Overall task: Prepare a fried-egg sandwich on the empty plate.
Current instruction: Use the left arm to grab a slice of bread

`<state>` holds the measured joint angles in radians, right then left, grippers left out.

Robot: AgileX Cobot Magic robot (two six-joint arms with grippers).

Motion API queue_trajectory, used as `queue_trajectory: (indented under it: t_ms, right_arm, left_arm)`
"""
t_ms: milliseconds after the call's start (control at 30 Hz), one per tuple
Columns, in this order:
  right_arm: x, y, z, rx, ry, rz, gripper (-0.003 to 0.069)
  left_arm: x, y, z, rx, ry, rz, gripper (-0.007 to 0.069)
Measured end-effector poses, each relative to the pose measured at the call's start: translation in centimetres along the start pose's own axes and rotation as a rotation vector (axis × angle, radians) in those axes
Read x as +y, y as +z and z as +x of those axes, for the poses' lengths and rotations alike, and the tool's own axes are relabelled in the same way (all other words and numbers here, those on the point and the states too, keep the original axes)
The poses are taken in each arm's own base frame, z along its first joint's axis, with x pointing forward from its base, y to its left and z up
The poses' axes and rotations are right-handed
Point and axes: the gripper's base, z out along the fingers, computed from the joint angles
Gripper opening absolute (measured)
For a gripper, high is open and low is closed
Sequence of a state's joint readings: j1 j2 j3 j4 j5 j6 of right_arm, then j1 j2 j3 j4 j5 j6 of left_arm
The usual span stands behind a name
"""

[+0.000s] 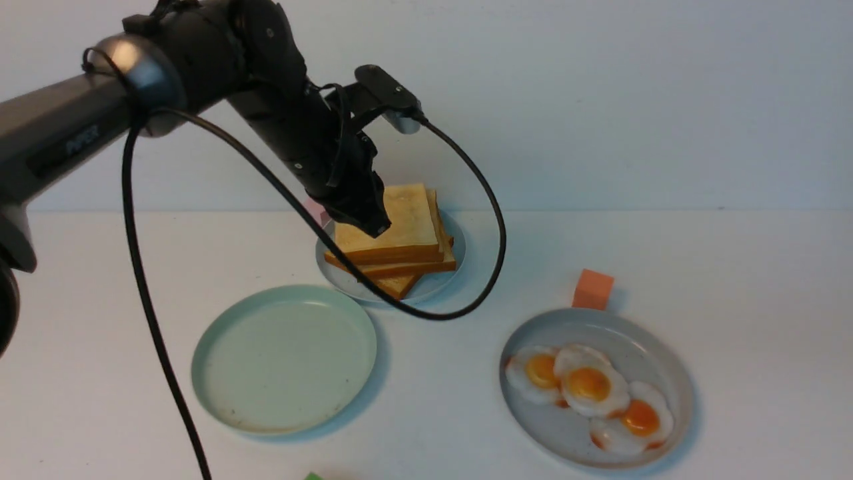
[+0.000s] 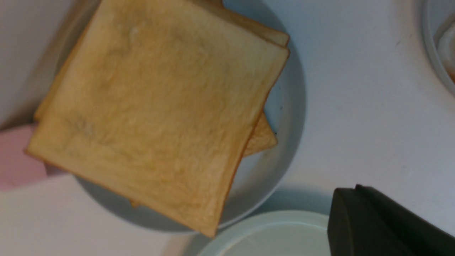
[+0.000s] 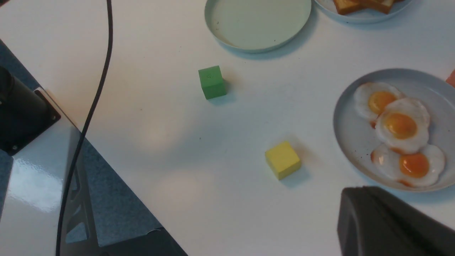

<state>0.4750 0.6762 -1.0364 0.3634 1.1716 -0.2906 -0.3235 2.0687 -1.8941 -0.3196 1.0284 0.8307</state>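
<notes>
The empty plate [image 1: 283, 357], round and mint green, lies bare at the front left of the table. Behind it, a stack of toast slices [image 1: 400, 233] rests on a small bluish-grey plate [image 1: 440, 280]. My left gripper [image 1: 373, 223] hangs just over the stack's left part, with its jaws shut on nothing; in the left wrist view the gripper [image 2: 355, 186] shows beside the top toast slice [image 2: 160, 106]. Three fried eggs [image 1: 590, 383] lie on a grey speckled plate [image 1: 666, 373] at the right. My right gripper [image 3: 359, 188] is shut, high above the table. No fried-egg sandwich is in view.
An orange cube [image 1: 593, 289] stands behind the egg plate, and a pink block [image 1: 313, 210] sits behind the toast plate. A green cube [image 3: 212, 81] and a yellow cube [image 3: 283, 159] lie on the near table. The left arm's black cable [image 1: 480, 280] loops down beside the toast plate.
</notes>
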Motion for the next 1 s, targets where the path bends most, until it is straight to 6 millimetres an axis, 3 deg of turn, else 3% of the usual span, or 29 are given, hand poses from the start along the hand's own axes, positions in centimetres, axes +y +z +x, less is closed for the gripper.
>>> queue_trajectory:
  t_ms: [167, 200, 300, 367, 567, 767, 833, 1000]
  right_arm:
    - [-0.1, 0.0, -0.3, -0.029, -0.007, 0.017, 0.0008]
    - [-0.2, 0.0, -0.3, -0.030, -0.007, 0.018, 0.0008]
    - [-0.2, 0.0, -0.5, -0.055, -0.007, 0.026, 0.0008]
    - [-0.3, 0.0, -0.7, -0.067, -0.007, 0.030, 0.0010]
    - [-0.3, 0.1, -0.7, -0.070, -0.007, 0.031, 0.0015]
    - [-0.3, 0.1, -0.7, -0.072, -0.008, 0.035, 0.0019]
    - [-0.3, 0.1, -0.7, -0.072, -0.008, 0.035, 0.0020]
    - [-0.5, 0.0, -0.7, -0.066, -0.019, 0.057, 0.0022]
  left_arm:
    - [0.5, 2.1, 0.3, -0.002, 0.137, 0.003, 0.0295]
    - [0.5, 2.2, 0.3, -0.007, 0.137, 0.000, 0.0305]
    - [1.0, 3.9, 0.5, -0.018, 0.140, -0.022, 0.0439]
    - [1.4, 4.9, 0.6, -0.028, 0.140, -0.046, 0.0475]
    - [2.0, 7.0, 1.2, -0.019, 0.152, -0.076, 0.0486]
    - [2.1, 7.5, 1.4, -0.013, 0.191, -0.081, 0.0477]
    - [2.2, 7.6, 1.5, -0.009, 0.198, -0.085, 0.0462]
    - [2.5, 7.9, 1.5, -0.008, 0.214, -0.115, 0.0329]
